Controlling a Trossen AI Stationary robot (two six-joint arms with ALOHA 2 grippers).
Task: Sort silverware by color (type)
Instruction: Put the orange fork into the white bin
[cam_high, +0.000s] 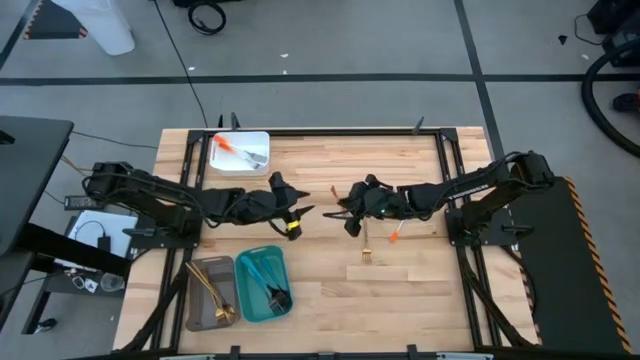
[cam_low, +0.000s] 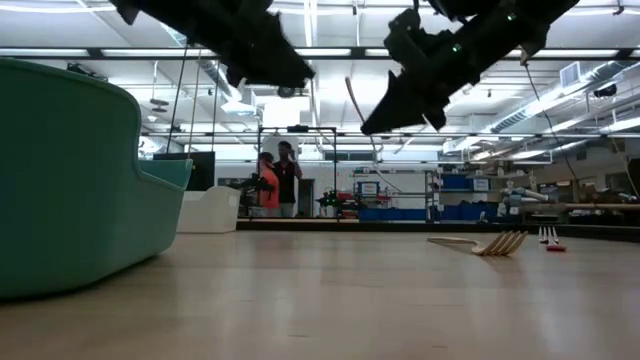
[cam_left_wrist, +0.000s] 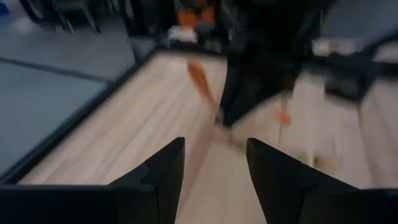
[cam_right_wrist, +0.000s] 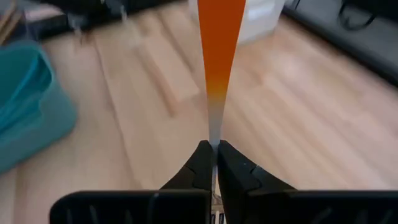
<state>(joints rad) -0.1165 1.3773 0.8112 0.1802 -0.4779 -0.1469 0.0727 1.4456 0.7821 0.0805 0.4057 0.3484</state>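
My right gripper (cam_high: 345, 212) hovers over the table's middle, shut on an orange-handled utensil (cam_right_wrist: 219, 43) that sticks out ahead of its fingers. That utensil also shows blurred in the left wrist view (cam_left_wrist: 199, 78). My left gripper (cam_high: 299, 213) faces it from the left, open (cam_left_wrist: 214, 146) and empty. A gold fork (cam_high: 368, 252) lies flat on the wood just near of the right gripper, also seen in the low view (cam_low: 490, 243). Another orange-handled piece (cam_high: 395, 235) lies beside it. My right gripper pinches the utensil between its two fingertips (cam_right_wrist: 202, 155) at the narrow pale stretch (cam_right_wrist: 214, 127) where the orange handle tapers off. The handle runs straight on from the fingers, widening away from them. The utensil is lifted clear of the table.
A white tray (cam_high: 240, 150) at the far left holds orange-handled silverware. A grey tray (cam_high: 200, 300) with gold pieces and a teal tray (cam_high: 250, 295) with teal and dark pieces sit at the near left. People stand far off in the room (cam_low: 277, 180).
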